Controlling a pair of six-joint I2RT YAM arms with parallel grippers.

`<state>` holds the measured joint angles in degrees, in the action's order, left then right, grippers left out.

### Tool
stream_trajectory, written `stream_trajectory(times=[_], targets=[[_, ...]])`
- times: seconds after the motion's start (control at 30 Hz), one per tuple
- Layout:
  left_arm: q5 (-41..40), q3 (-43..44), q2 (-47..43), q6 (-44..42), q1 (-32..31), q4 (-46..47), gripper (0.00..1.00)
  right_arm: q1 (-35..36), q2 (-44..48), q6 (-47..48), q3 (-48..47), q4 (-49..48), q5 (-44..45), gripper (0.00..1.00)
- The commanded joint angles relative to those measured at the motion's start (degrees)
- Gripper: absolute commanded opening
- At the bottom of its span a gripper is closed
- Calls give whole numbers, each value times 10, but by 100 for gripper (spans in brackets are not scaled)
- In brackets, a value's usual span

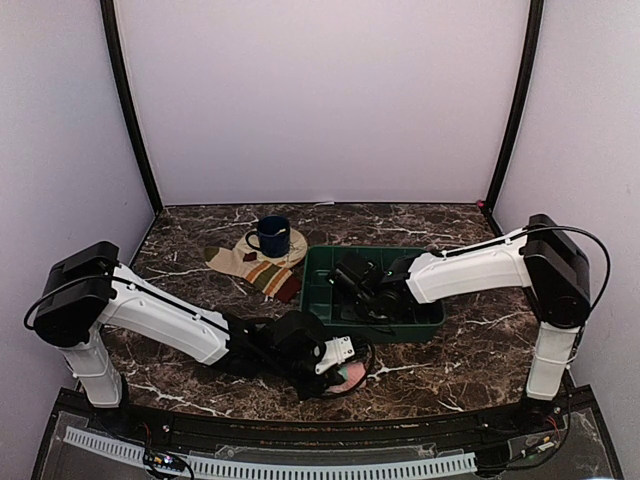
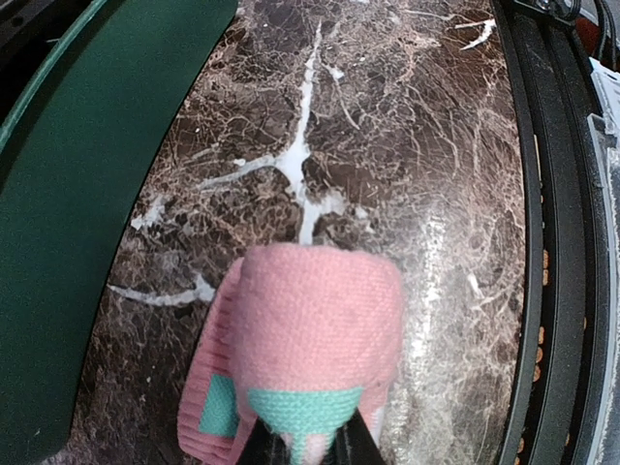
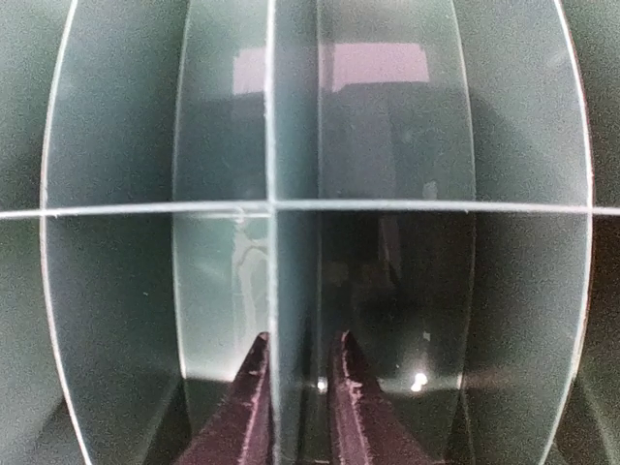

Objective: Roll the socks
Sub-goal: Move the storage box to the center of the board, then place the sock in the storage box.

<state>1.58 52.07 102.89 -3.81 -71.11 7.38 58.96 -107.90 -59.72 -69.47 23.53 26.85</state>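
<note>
The pink sock (image 2: 320, 329) with mint patches is folded into a thick roll at the near edge of the table, and my left gripper (image 2: 308, 441) is shut on its lower end. From above, that sock (image 1: 350, 376) shows just past the left gripper (image 1: 342, 362). The cream striped sock (image 1: 262, 270) with a maroon toe lies flat at the back left, apart from both grippers. My right gripper (image 1: 347, 283) is down inside the green tray (image 1: 370, 250). Its jaws (image 3: 298, 341) stand slightly apart on either side of a thin divider wall (image 3: 271, 281) and hold nothing.
A dark blue mug (image 1: 270, 236) stands on a round tan coaster (image 1: 292, 243) behind the striped sock. The green tray's wall (image 2: 68, 242) runs behind the pink sock. A black rail (image 2: 557, 242) lines the table's near edge.
</note>
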Motion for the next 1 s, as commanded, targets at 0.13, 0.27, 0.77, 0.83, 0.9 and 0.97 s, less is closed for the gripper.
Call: stream_trajectory(times=[0.13,0.27,0.77,0.83,0.9,0.97], targets=[[5,-27,9,32,6,-148,0,6,44,72,-24,36,3,31],[20,-20,-1,45,6,-160,0,5,71,89,-9,14,0,35],[39,31,-79,105,6,-232,0,2,155,125,14,-11,11,35],[37,39,-92,116,6,-241,0,2,162,127,21,-20,11,35],[30,51,-106,128,8,-253,0,2,186,129,27,-29,13,35],[17,61,-125,144,12,-259,0,2,197,134,29,-33,17,35]])
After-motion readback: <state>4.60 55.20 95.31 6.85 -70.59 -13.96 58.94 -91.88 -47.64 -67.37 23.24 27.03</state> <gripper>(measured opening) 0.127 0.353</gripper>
